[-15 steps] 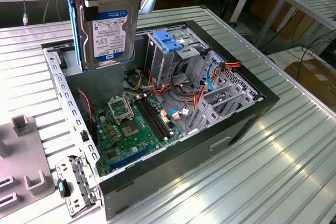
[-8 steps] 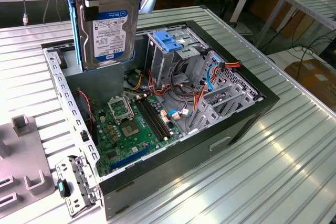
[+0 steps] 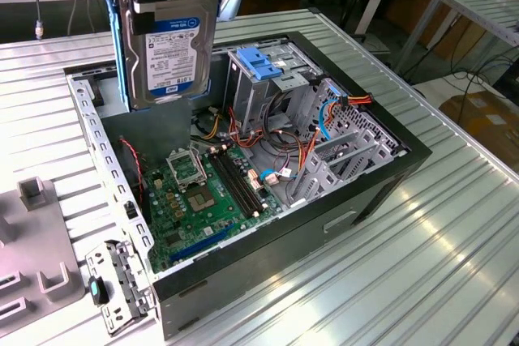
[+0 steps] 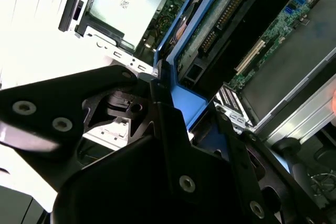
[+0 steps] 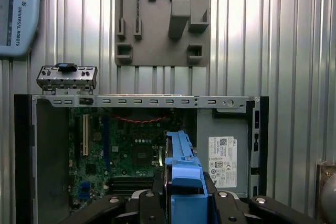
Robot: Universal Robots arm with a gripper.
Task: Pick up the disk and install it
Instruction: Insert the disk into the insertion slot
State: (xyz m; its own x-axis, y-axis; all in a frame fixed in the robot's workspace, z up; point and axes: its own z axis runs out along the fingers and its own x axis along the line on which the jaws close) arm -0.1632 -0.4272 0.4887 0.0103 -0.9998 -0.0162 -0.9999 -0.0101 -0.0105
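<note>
The disk [image 3: 172,54] hangs upright in the air above the back left part of the open computer case [image 3: 381,169] in the exterior view. It is a dark-grey drive with a blue and white label and bright blue side rails. My gripper [image 3: 158,2] is shut on its upper end, one black finger lying across the label face. In the first wrist view the disk [image 5: 181,174] appears edge-on, clamped in my gripper [image 5: 184,203], over the motherboard [image 5: 131,150]. In the second wrist view the disk [image 4: 231,19] and its blue rail run away from my gripper [image 4: 170,95].
Inside the case are a green motherboard [image 3: 195,200], a metal drive cage [image 3: 259,99] topped by a light-blue latch plate [image 3: 261,62], and red, orange and blue cables [image 3: 324,119]. A grey fixture plate [image 3: 32,241] and a small metal bracket [image 3: 113,285] lie on the ribbed table at the exterior view's left.
</note>
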